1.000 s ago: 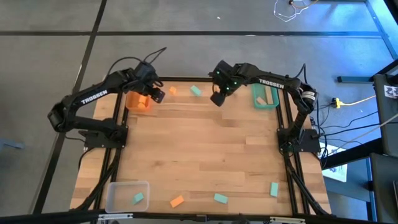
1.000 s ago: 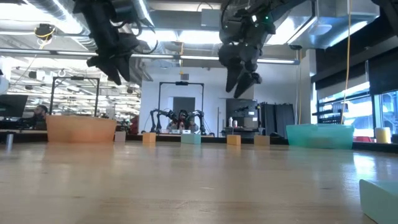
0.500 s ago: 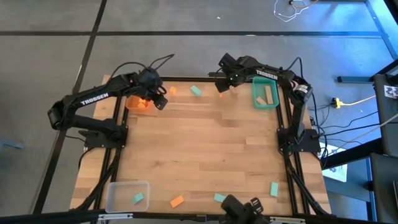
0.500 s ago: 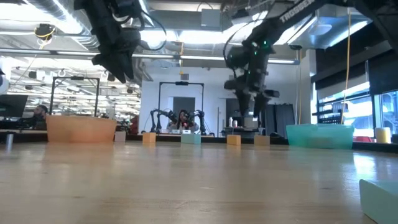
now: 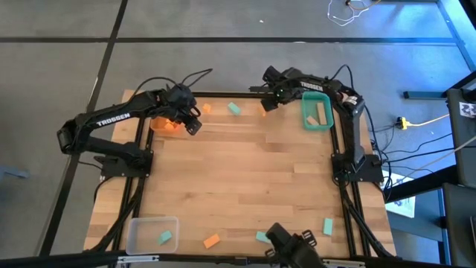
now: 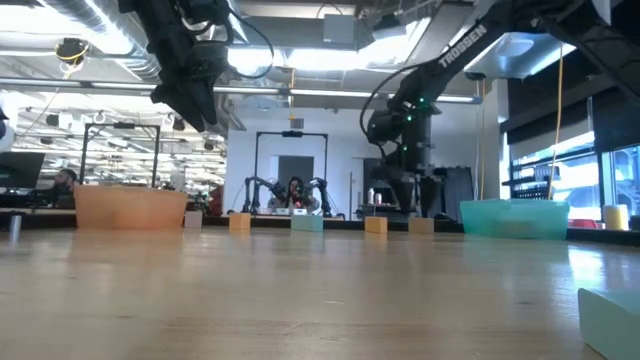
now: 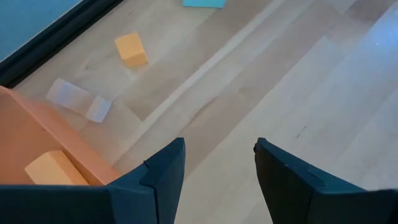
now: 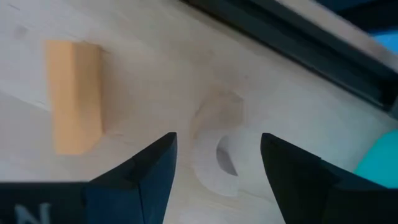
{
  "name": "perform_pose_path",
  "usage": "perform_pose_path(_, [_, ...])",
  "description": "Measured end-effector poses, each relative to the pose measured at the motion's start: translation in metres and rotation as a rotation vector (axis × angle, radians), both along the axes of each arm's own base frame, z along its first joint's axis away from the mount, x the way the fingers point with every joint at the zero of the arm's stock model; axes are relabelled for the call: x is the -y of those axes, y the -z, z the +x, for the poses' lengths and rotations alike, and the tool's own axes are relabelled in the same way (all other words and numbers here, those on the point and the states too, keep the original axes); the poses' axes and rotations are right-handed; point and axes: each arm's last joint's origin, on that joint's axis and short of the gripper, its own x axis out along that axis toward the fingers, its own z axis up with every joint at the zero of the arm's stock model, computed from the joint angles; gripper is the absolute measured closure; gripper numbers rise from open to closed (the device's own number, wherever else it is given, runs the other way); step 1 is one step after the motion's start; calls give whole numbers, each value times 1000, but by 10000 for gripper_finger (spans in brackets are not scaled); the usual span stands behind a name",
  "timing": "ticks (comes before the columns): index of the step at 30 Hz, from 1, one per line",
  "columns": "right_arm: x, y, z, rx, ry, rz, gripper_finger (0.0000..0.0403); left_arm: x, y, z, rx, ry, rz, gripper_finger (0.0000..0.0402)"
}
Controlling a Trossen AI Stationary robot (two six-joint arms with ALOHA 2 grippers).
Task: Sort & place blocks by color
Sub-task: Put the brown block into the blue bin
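Observation:
My right gripper [image 8: 217, 177] stands open and points down near the table's far edge. Its fingers straddle a pale arch-shaped block [image 8: 219, 152] lying flat, without touching it. An orange block [image 8: 74, 96] lies beside the arch. In the high view this gripper [image 5: 269, 103] is just left of the teal bin [image 5: 316, 125]. My left gripper [image 7: 217, 180] hangs open and empty in the air beside the orange bin [image 7: 34, 134], which holds an orange block [image 7: 53, 169]. Beyond it lie an orange block [image 7: 130, 48] and a pale block [image 7: 78, 99].
A teal block [image 5: 234, 109] lies by the far edge. The teal bin holds a wood block [image 5: 321, 113]. Near the front edge stand a clear bin [image 5: 141, 223] with a teal block [image 5: 165, 237], an orange block [image 5: 212, 240] and teal blocks [image 5: 327, 225]. A dark object [image 5: 294, 244] overhangs the front edge.
My right gripper has gone down and toward the far right, turning until it points down over the pale arch block by the teal bin. My left gripper has shifted slightly toward the near edge beside the orange bin. A dark object has come in at the front edge.

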Motion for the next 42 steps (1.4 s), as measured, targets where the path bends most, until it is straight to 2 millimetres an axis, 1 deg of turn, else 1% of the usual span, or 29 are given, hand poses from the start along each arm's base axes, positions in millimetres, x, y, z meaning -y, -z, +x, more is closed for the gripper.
perform_pose_path(7, [1, 23, 3, -33, -20, 63, 171, 0, 0, 0, 5, -17, -7, 219])
perform_pose_path(10, [2, 30, 4, -40, -52, 83, 185, 0, 0, 0, 5, -17, -7, 219])
perform_pose_path(13, [2, 32, 4, -35, -60, 91, 224, 0, 0, 0, 5, -17, -6, 219])
perform_pose_path(15, [2, 31, 5, -29, -79, 91, 265, 0, 0, 0, 5, -17, -6, 219])
perform_pose_path(17, [2, 31, 5, -33, -109, 88, 315, 0, 0, 0, 5, -17, -6, 219])
perform_pose_path(18, [2, 31, 5, -35, -126, 88, 331, 0, 0, 0, 5, -17, -6, 219])
perform_pose_path(24, [2, 29, 4, -53, -166, 98, 329, 0, 0, 0, 4, -15, -5, 219])
perform_pose_path(26, [-1, 27, 0, -108, -181, 138, 329, 0, 0, 0, 3, -15, -5, 219])
perform_pose_path(28, [-1, 22, 0, -135, -188, 148, 329, 0, 0, 0, 3, -14, -5, 219])
perform_pose_path(33, [-1, 0, -3, -236, -230, 162, 329, 0, 0, 0, 3, -14, -4, 219])
perform_pose_path(39, [0, -34, -5, -330, -246, 167, 329, 0, 0, 0, 0, -17, 1, 219])
perform_pose_path(42, [-2, -52, -9, -399, -252, 182, 329, -1, 0, -1, -14, -9, 22, 219])
